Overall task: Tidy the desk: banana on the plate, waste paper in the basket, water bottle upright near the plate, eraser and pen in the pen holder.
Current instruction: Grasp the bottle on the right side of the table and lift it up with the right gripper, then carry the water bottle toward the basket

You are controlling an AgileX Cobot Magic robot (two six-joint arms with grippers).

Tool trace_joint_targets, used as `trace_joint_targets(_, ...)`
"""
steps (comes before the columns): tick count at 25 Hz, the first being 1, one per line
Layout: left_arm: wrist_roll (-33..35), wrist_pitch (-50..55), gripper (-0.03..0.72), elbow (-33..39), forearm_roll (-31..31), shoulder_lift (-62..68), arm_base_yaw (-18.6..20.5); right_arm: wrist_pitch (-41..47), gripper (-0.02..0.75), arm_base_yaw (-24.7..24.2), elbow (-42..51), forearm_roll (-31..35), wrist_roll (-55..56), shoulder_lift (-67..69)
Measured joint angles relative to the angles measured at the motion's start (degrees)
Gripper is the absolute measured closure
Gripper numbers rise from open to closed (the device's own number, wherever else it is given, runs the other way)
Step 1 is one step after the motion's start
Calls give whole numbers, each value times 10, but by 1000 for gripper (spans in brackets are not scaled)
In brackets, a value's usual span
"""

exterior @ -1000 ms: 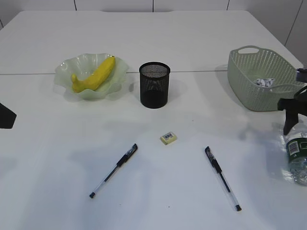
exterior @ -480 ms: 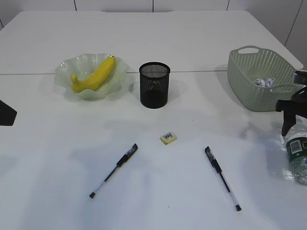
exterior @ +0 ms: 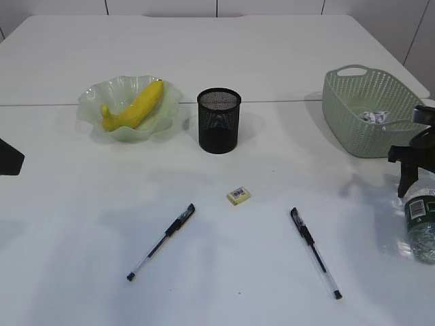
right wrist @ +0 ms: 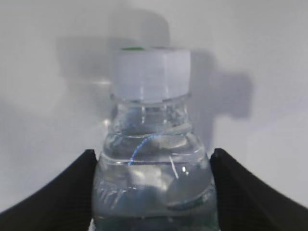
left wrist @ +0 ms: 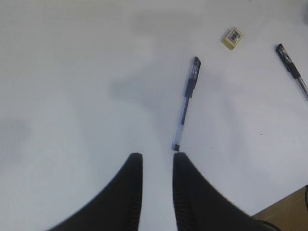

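A clear water bottle (exterior: 423, 224) with a white cap (right wrist: 150, 72) and green label sits at the table's right edge. My right gripper (right wrist: 153, 156) is closing on its shoulders, with a black finger (right wrist: 77, 185) against each side. The banana (exterior: 136, 105) lies on the pale green plate (exterior: 92, 102). Crumpled waste paper (exterior: 374, 117) is in the basket (exterior: 353, 129). The eraser (exterior: 238, 195) and two pens (exterior: 162, 242) (exterior: 315, 252) lie on the table in front of the black mesh pen holder (exterior: 219, 121). My left gripper (left wrist: 158, 156) hovers narrowly open and empty just short of a pen (left wrist: 186, 108).
The left arm shows only as a dark shape (exterior: 8, 158) at the left edge of the exterior view. The table's near edge appears at the lower right of the left wrist view. The eraser (left wrist: 233, 37) and second pen (left wrist: 291, 72) lie beyond the left gripper.
The right gripper has moved slightly down at the bottle's neck, and its fingers have drawn in a touch. The left arm has hardly moved.
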Motion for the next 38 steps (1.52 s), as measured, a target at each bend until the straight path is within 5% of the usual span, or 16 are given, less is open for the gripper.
trace_joint_targets(6, 0, 0, 535, 0, 0, 0, 0, 7, 311, 0, -1, 3, 1, 0)
trace_joint_targets(33, 0, -4, 535, 0, -7, 0, 0, 52, 339, 0, 5, 8, -46, -171)
trace_joint_targets(38, 0, -2, 535, 0, -8, 0, 0, 50, 339, 0, 7, 59, -105, -250)
